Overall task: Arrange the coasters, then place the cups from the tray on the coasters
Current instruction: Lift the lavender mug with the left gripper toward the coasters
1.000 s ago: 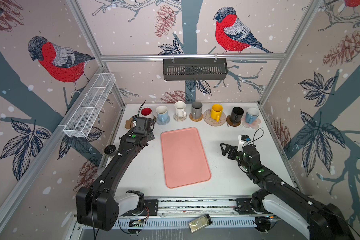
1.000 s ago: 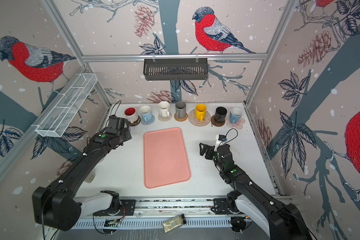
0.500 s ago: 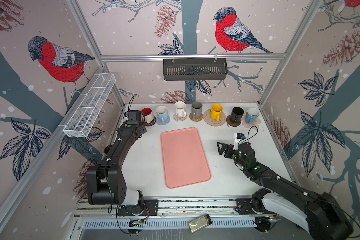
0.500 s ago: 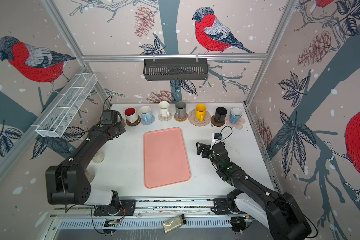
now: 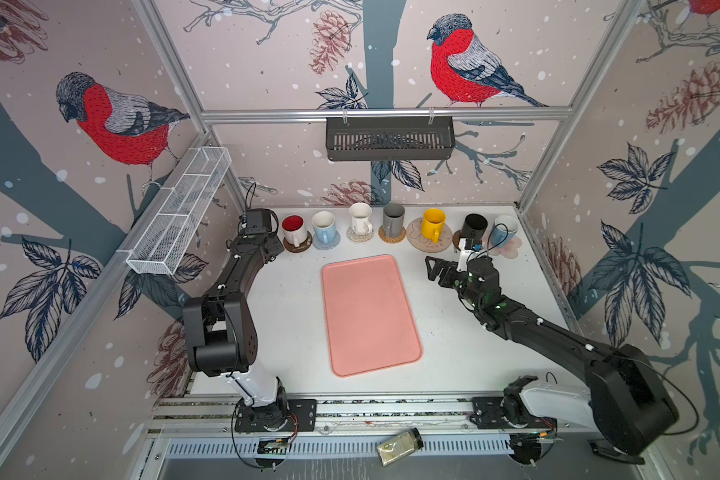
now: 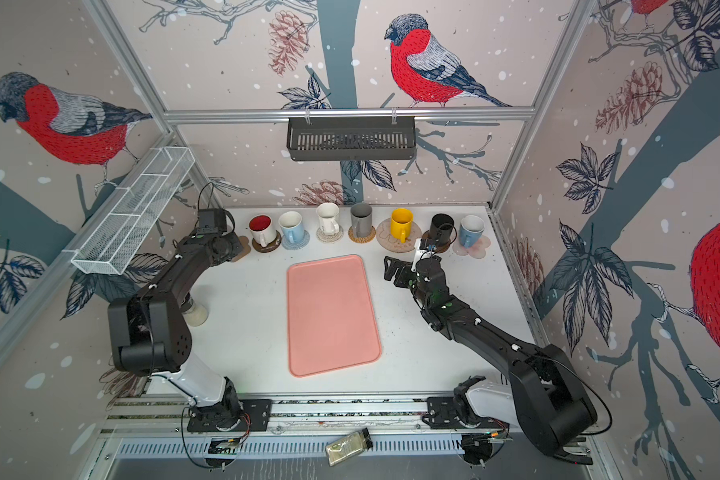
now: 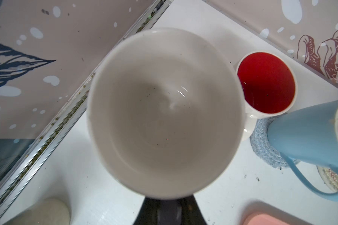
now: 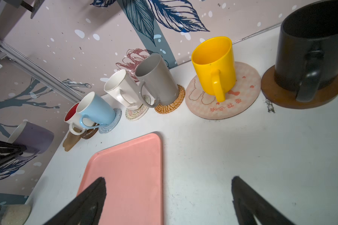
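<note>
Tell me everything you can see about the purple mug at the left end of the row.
The purple mug looks like glossy ceramic, lavender outside, pale grey-white inside, with a handle. It is empty but for dark specks. The left hand is shut on it at the handle side. It is at the row's left end, next to the white mug with a red inside and by the tan paw-shaped coaster; it is held up clear of that coaster.
</note>
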You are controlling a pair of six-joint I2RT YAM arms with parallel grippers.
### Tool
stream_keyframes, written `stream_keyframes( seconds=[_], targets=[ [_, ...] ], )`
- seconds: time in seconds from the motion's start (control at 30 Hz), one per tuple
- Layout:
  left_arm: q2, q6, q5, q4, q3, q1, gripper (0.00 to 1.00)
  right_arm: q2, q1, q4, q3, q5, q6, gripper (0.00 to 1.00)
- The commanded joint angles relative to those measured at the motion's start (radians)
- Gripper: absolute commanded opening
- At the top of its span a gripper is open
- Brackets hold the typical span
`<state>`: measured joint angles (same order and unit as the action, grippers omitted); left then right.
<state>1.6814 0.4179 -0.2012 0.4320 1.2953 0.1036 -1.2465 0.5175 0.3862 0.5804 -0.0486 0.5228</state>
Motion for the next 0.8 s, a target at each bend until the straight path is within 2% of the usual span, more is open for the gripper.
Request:
stream_keyframes(
  seconds=[0.0,0.23,0.77],
  targets=[
    [0.05,-0.027,0.018,-0.084,0.041,0.007,0.0,-0.04,0.0,0.073,0.009,0.02,0.003,1.0],
    [0.149,-0.04,0.002,-0.095,0.113,0.01,0.0,-0.029,-0.01,0.115,-0.052,0.059,0.011,1.0],
    [0.252,-0.071,-0.05,-0.128,0.185,0.022,0.0,-0.019,-0.014,0.092,-0.05,0.069,0.004,1.0]
  ],
)
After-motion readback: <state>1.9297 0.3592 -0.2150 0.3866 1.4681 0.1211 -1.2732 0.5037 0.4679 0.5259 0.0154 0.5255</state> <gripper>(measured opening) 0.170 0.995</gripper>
